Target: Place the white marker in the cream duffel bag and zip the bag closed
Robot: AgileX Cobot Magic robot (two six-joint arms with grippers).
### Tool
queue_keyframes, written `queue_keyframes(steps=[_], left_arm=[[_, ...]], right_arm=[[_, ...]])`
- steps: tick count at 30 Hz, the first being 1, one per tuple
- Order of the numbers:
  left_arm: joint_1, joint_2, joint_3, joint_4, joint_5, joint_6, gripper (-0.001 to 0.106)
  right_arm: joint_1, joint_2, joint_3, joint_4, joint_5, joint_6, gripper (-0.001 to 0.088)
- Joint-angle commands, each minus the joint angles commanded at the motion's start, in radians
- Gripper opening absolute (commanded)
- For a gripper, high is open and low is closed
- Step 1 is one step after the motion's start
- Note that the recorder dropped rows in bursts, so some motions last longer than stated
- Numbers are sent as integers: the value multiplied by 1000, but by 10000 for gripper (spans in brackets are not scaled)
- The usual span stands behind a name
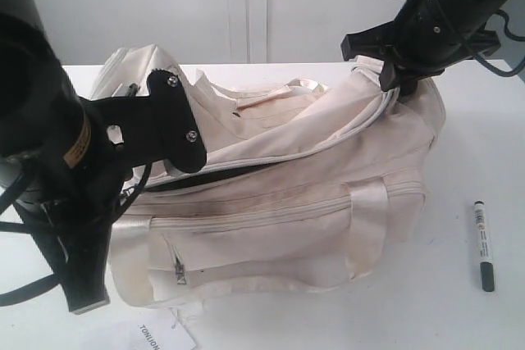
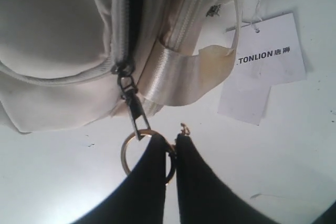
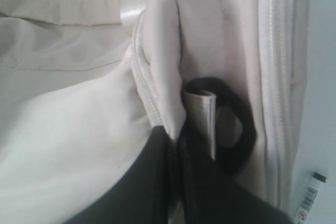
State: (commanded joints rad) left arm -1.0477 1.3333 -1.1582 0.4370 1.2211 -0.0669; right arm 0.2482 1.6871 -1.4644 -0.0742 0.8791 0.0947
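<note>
"TONLION" on paper tag [image 2: 262,72] of cream duffel bag [image 2: 52,35].

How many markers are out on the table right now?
1. The white marker lies on the table to the right of the cream duffel bag in the exterior view, apart from it, dark cap nearest the camera. Anything inside or behind the bag would be hidden.

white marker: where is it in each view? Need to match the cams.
Exterior view: the white marker lies right of the cream duffel bag, apart from it.
Left wrist view: not in it.
Right wrist view: only one end shows, at the frame's edge, past the bag's zipped side.
Shared landmark: the bag, in all three views.
</note>
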Motion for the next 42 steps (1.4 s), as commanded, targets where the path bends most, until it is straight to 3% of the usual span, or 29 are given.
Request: queue_keyframes(steps=[10,17,35,42], left_arm=[[0,0,0,13,0,0,0],[0,-30,0,13,0,0,0],[0,-43,0,125,0,0,0],[4,-43,41,132,0,-39,0]], right_arm=[[0,0,0,-43,2,22,0],[0,0,0,-147,13,79,0],[0,0,0,-155,13,91,0],[0,0,0,-173,19,108,0]])
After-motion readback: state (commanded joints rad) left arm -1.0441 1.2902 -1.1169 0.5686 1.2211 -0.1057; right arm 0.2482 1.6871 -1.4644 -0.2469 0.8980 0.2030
